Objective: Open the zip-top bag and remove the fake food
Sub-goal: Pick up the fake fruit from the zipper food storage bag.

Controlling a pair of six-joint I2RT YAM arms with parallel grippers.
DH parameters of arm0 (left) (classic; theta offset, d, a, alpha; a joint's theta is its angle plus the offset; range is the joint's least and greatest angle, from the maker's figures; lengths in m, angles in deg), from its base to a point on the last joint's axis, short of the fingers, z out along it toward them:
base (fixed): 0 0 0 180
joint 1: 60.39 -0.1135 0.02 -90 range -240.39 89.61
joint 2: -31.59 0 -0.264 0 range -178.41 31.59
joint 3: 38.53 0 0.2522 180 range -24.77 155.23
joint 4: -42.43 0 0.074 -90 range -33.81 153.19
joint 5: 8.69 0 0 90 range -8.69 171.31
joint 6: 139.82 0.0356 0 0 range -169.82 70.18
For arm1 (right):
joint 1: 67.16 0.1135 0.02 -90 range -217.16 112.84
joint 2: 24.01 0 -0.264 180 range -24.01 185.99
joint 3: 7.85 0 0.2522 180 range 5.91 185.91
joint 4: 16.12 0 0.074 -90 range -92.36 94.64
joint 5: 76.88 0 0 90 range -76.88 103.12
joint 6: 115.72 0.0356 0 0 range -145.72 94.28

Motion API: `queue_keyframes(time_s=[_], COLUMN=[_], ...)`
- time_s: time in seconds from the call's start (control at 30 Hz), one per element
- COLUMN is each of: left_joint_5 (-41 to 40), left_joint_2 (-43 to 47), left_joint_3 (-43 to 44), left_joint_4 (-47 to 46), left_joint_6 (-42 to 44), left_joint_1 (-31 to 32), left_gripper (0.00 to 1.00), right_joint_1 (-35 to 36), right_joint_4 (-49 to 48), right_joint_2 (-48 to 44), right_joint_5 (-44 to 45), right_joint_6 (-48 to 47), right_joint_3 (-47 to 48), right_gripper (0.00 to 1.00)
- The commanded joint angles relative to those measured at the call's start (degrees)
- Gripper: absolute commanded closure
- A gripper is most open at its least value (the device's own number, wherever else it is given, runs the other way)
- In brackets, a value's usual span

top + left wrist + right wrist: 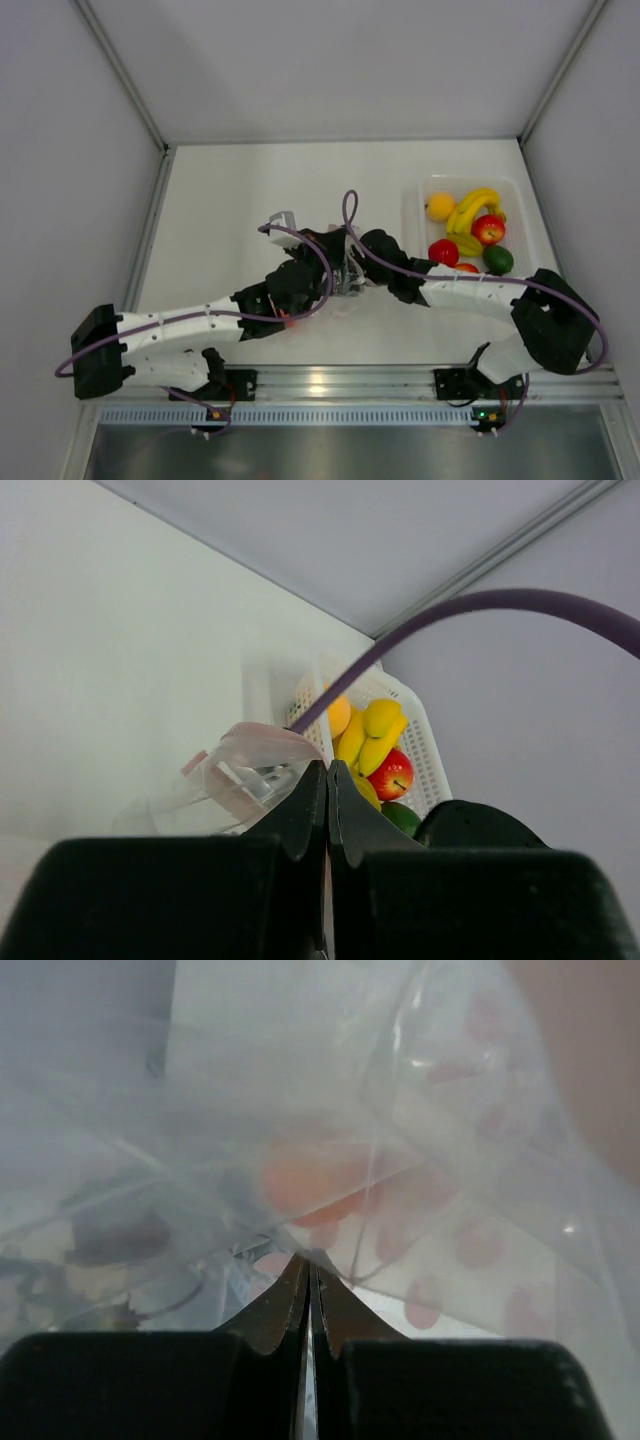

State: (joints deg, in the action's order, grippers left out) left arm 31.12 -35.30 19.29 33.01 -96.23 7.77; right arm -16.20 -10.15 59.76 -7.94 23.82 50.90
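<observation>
Bag place: the bag (348, 278) is at mid-desk (250, 200), held up between the two gripper tips where the arms meet. It is left of and nearer than the tray (422, 225).
Bag vs left gripper: in the left wrist view the film sits just left of and beyond the fingertips, touching them.
Bag vs right gripper: in the right wrist view the film fills the frame beyond the tips, and its creases run down into them.
Left gripper (327, 777): fingers pressed together. The pink strip (262, 730) ends right at their tips, so the gripper appears to pinch the bag's rim.
Right gripper (308, 1268): fingers pressed together on a fold of the film.
Bag heading: the strip edge is uppermost. It arcs from the left across to the left gripper's tips, and the clear body hangs below it.
Long axis: cannot tell. The bag is crumpled, and from above the grippers mostly hide it.
Inside the bag: an orange-red blur and a dark shape show through the film. What they are cannot be told.
Food: it lies in the tray at the far right, well apart from the bag. It includes an orange (439, 206), bananas (472, 210), an apple (488, 230), a tomato (443, 252) and a lime (497, 259).
</observation>
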Motion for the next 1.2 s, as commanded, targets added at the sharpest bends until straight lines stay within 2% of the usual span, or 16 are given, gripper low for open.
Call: queue_keyframes(time_s=[0.0,0.33,0.77,0.97,1.07,1.17], left_joint_5=[-4.12,-7.64,-10.62,-9.93,-9.05,-7.38], left_joint_2=[1.76,1.86,1.94,2.29,2.73,3.78], left_joint_3=[-1.16,0.42,2.35,2.61,2.97,2.88], left_joint_4=[-3.19,0.33,5.86,5.86,5.78,5.60], left_joint_6=[-1.92,-4.21,-6.93,-6.15,-5.71,-5.88], left_joint_1=[0.04,0.04,-0.13,-0.48,-0.66,-0.66], left_gripper=[1.00,1.00,1.00,1.00,1.00,1.00], right_joint_1=[1.07,2.65,6.26,6.52,6.78,6.78], right_joint_4=[-5.56,-5.13,-7.49,-6.54,-9.34,-7.77], right_joint_2=[-6.42,-5.37,-8.17,-7.22,-6.34,-2.04], right_joint_5=[5.15,1.02,6.47,2.07,-0.02,-2.58], right_joint_6=[-0.93,-8.14,-12.62,-16.05,-15.62,-15.09], right_joint_3=[-3.50,-3.07,-5.25,-3.68,-4.39,-2.11], right_gripper=[1.00,1.00,1.00,1.00,1.00,1.00])
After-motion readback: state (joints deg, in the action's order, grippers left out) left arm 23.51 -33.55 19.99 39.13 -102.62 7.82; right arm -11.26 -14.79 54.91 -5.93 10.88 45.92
